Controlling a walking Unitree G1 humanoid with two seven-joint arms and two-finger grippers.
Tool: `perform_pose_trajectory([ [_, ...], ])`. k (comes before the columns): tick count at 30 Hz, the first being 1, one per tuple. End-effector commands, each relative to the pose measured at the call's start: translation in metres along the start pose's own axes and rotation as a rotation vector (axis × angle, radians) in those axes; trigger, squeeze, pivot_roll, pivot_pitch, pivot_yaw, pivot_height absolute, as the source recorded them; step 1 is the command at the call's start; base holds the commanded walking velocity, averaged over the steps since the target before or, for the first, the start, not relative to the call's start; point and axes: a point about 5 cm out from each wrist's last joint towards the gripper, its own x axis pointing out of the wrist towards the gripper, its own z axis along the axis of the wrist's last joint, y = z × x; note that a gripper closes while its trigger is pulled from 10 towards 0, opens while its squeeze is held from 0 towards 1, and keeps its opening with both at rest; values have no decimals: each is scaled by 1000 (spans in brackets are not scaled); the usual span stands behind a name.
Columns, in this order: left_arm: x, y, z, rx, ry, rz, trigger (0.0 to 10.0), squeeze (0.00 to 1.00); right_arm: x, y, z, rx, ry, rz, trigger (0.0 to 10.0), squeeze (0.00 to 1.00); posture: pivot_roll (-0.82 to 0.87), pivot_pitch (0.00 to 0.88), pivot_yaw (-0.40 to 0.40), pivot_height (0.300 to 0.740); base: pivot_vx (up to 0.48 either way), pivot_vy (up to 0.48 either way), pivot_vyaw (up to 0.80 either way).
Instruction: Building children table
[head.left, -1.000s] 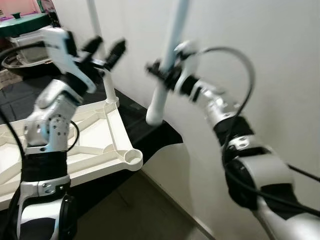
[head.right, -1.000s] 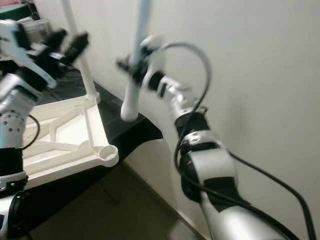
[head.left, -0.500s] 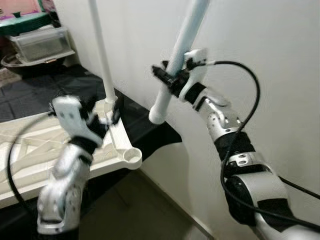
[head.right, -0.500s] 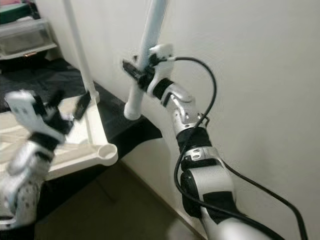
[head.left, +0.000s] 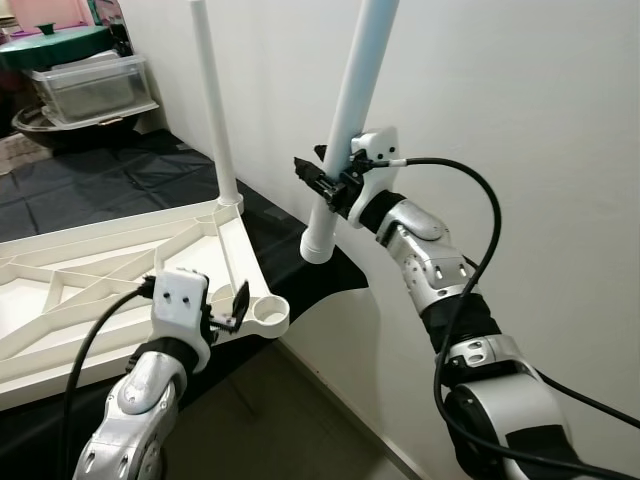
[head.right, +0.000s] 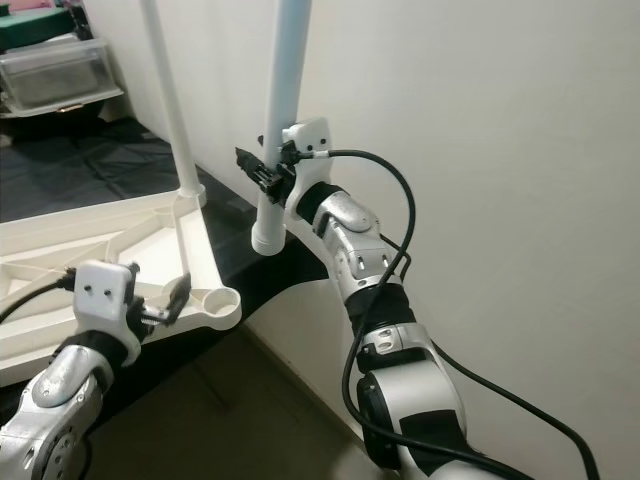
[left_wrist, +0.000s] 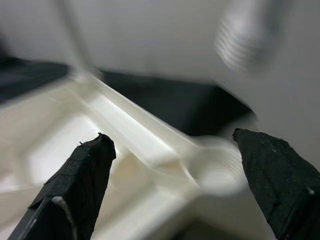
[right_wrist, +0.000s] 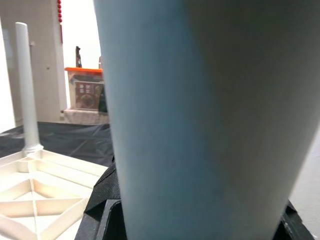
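Note:
The white table top (head.left: 120, 262) lies upside down on a black cloth. One white leg (head.left: 214, 110) stands upright in its far corner. The near corner socket (head.left: 268, 312) is bare. My right gripper (head.left: 325, 185) is shut on a second pale leg (head.left: 352, 110), held nearly upright in the air; the leg's lower end (head.left: 315, 245) hangs above the cloth past the table top's edge. My left gripper (head.left: 222, 312) is open and low, just in front of the near socket (left_wrist: 215, 172), with its fingers (left_wrist: 75, 192) short of that corner.
A white wall (head.left: 520, 100) runs close along the right. The black cloth (head.left: 110, 180) covers the work surface, whose corner (head.left: 345, 268) points toward the wall. A clear plastic bin (head.left: 85, 85) and a green lid sit at the back left. Floor (head.left: 290, 420) lies below.
My left arm has come down from beside the standing leg to the near corner socket. The held leg has tipped closer to upright.

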Motion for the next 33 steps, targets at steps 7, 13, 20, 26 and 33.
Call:
perform_pose_trajectory([
  [7, -12, 2, -31, 221, 198, -152, 10000, 0, 1, -2, 2, -20, 15, -32, 10000, 0, -28, 0, -10, 740, 0, 0, 0],
  [13, -8, 32, -20, 398, 193, -147, 10000, 0, 0, -3, 3, -24, 14, -44, 10000, 0, -17, 0, -10, 740, 0, 0, 0],
  [20, -1, 57, -11, 489, 205, -190, 10000, 0, 0, -4, 4, -23, 16, -53, 10000, 0, -14, 0, -6, 740, 0, 0, 0],
  [26, 7, 62, -21, 426, 255, -387, 10000, 0, 0, -5, 7, -7, 11, -71, 10000, 0, -25, 0, 14, 740, 0, 0, 0],
  [33, 14, 73, -23, 451, 300, -457, 10000, 0, 0, -7, 9, 2, 10, -78, 10000, 0, -22, 7, 20, 740, 0, 0, 0],
])
